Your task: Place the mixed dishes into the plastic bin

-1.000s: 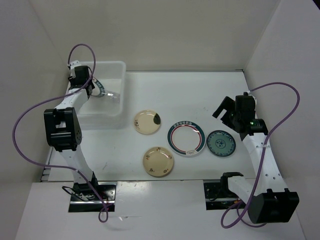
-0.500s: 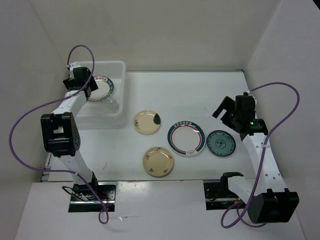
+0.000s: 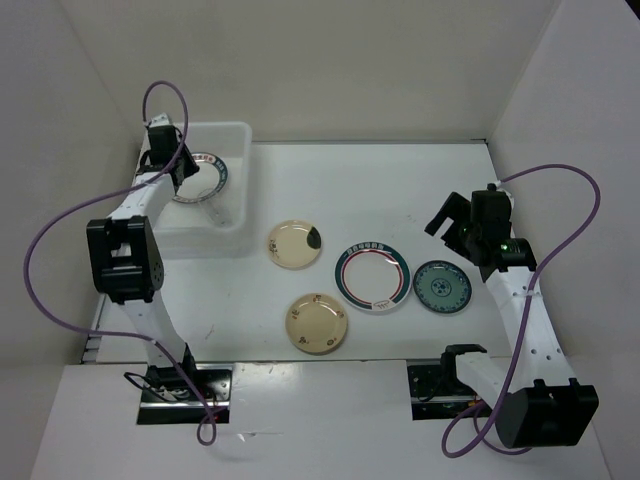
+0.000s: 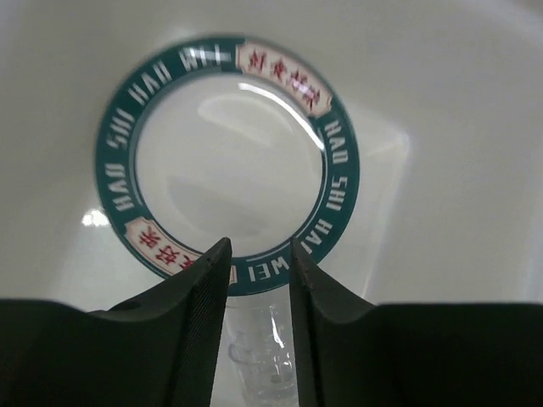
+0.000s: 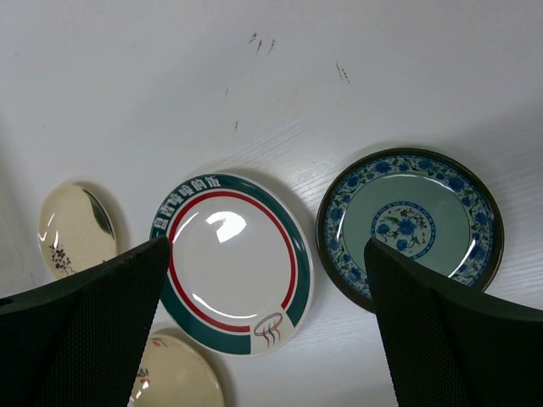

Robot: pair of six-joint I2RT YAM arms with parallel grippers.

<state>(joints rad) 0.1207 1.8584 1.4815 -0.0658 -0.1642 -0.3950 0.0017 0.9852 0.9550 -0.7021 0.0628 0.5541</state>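
White plate (image 4: 229, 161), teal lettered rim with red panels, lies flat in translucent bin (image 4: 458, 127). Left gripper (image 4: 260, 246) narrowly parted, empty; right gripper (image 5: 267, 246) spread wide.

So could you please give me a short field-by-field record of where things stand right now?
In the plastic bin: one green-rimmed plate, lying flat
On the table: red-ringed plate; teal plate; cream plate with a dark patch; cream plate nearest the arms
Left gripper: above the bin, fingers slightly apart, empty
Right gripper: wide open, empty, by the teal plate
Plates left to bin: four
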